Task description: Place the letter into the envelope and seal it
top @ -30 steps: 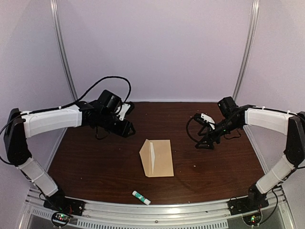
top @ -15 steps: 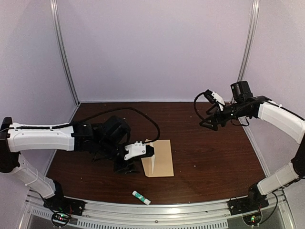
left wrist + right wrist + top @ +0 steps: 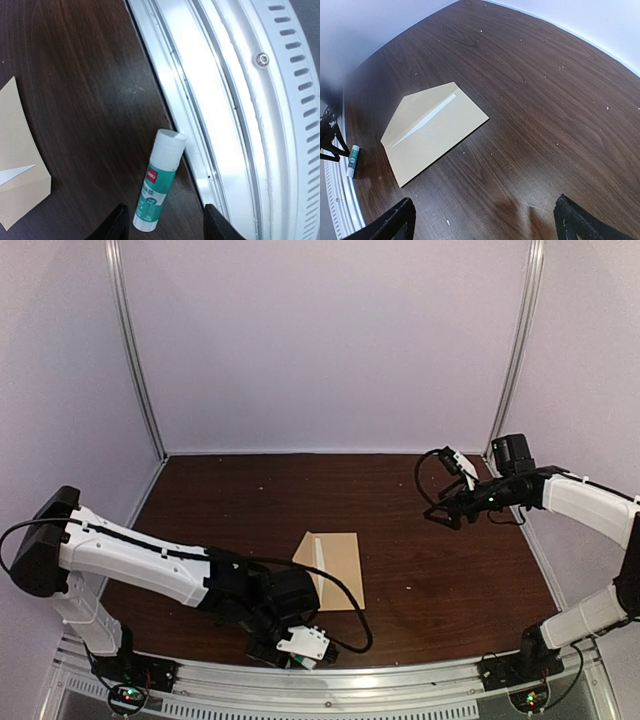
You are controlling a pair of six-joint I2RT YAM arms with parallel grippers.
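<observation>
The letter (image 3: 427, 119) shows only as a thin pale sliver along the mouth of the plain tan-brown kraft paper envelope (image 3: 338, 568); the rest of it is tucked inside. The envelope lies flat near the middle of the dark brown wood-grain table (image 3: 450, 580). Its pointed triangular flap is spread out to the left, not folded over the pocket.

Near the table's front edge, well apart from the envelope, lies a small white glue stick with a green label (image 3: 157, 182), just beside the silver metal rail (image 3: 240, 125) that borders the table. The left gripper (image 3: 165, 227) hangs low over it with its jaws parted. The two black fingertips straddle the stick's bottom end (the left wrist view shows a gap on each side), so it grips nothing.

The right gripper (image 3: 485, 227) hovers above the far right part of the table, its jaws spread wide and empty, well away from the envelope.
</observation>
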